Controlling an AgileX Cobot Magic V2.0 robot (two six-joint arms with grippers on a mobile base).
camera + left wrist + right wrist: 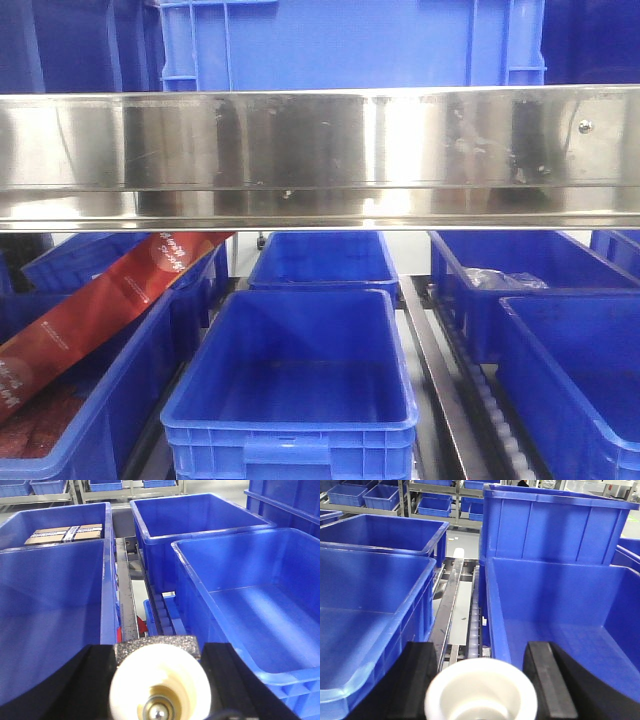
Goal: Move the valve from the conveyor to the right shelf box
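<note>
The left tool (pixel 157 649) is gripping the small valve (pixel 160 685). Its black fingers (pixel 97 680) are pressing close on either side of the valve's grey, rough-textured body, and the round cream-white plastic end cap with a shiny metal ball at its centre is facing the left wrist camera. The valve is hanging above the metal roller rail (pixel 127 600) that is running between a deep blue plastic crate on the left (pixel 106 595) and a wider blue plastic crate on the right (pixel 200 565). Farther back, a strapped brown cardboard box (pixel 65 532) is lying in another blue crate.

The right tool (pixel 480 652) is closing narrowly around a white cup-shaped plastic cap (pixel 480 690). The rest of that piece is hidden.

In the front view, a polished steel shelf beam (pixel 320 150) is crossing the frame. Below it, a long red packet (pixel 110 300) is leaning tilted in the left-hand crate (pixel 120 400).
</note>
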